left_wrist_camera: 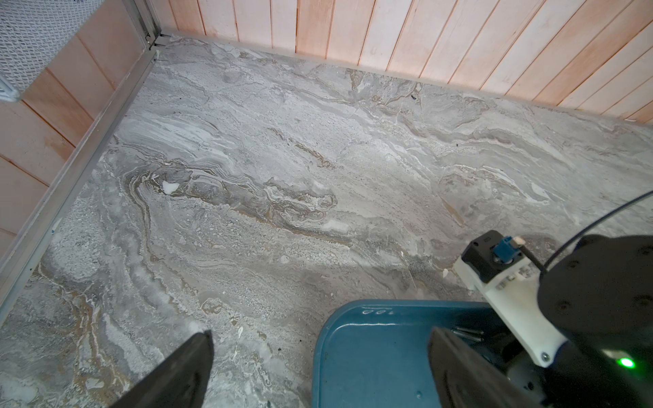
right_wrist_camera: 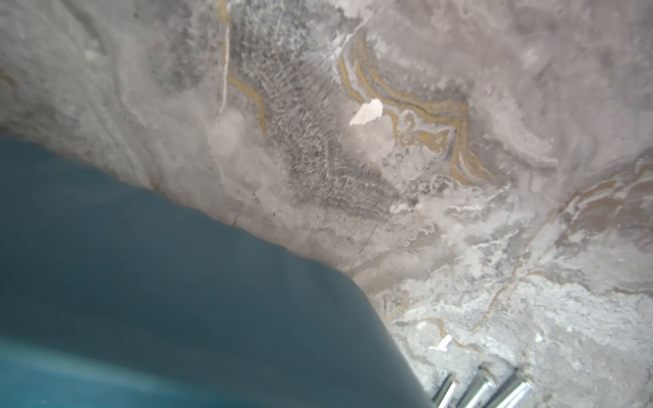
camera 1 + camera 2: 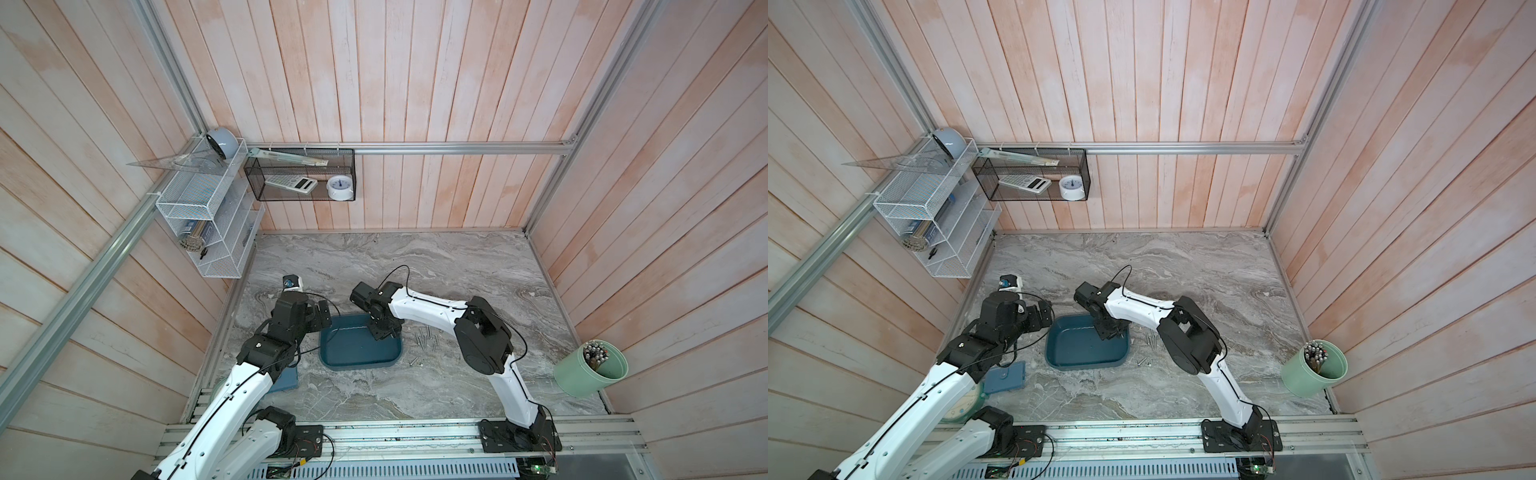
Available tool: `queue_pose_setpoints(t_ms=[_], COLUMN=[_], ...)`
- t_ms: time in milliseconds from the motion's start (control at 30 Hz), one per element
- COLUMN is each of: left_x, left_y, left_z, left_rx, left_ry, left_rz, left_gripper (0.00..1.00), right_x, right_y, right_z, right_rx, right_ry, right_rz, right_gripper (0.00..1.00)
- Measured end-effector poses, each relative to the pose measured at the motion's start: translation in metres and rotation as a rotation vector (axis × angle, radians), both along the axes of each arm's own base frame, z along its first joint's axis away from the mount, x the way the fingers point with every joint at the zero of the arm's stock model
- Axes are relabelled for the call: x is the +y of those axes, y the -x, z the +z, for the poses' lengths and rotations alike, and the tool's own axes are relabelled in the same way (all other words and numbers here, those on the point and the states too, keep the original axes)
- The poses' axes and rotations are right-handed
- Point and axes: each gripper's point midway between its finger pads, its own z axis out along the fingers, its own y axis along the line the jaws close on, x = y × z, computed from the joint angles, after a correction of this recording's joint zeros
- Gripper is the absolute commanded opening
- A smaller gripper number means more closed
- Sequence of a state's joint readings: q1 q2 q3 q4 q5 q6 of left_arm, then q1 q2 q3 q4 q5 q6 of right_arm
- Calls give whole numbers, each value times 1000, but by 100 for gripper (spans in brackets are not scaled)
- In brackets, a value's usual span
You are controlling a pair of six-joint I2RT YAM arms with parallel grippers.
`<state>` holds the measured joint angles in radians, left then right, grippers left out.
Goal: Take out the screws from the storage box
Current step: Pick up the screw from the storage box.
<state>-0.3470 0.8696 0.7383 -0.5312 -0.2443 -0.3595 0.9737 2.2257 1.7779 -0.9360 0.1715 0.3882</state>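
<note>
The storage box [image 3: 359,351] [image 3: 1086,345] is a shallow teal tray on the marble table. My right gripper [image 3: 384,332] [image 3: 1111,332] points down into its far right corner, where two screws [image 1: 468,333] lie on the tray floor. Its jaws are closing but hidden, so I cannot tell whether they hold anything. Several more screws [image 3: 426,337] [image 3: 1152,338] [image 2: 480,388] lie on the table just right of the tray. My left gripper [image 1: 323,371] [image 3: 323,311] stands open and holds nothing, high above the table near the tray's far left corner [image 1: 353,308].
A pale green cup of metal rods [image 3: 590,368] stands at the right wall. A flat blue case [image 3: 1005,376] lies under my left arm. The small white and blue device [image 3: 291,282] beyond it is my left gripper's camera. A white wire rack [image 3: 203,208] and a black mesh basket [image 3: 299,174] hang on the walls.
</note>
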Motion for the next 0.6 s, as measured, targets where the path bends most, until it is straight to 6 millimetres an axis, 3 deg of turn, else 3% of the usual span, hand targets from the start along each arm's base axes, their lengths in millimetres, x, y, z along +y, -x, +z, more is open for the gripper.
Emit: queue_pose_setpoints(t_ms=[267,600], left_x=[0,0], left_y=[0,0], left_z=[0,0], left_rx=[0,0], left_ry=[0,0], left_rz=[0,0], left_gripper=[100,100], right_x=[3,3], right_y=[-3,-3], right_z=[-2,-6], right_rx=[-5,1], right_ry=[-2,3], right_rz=[-1,-4], right_gripper=[19,17])
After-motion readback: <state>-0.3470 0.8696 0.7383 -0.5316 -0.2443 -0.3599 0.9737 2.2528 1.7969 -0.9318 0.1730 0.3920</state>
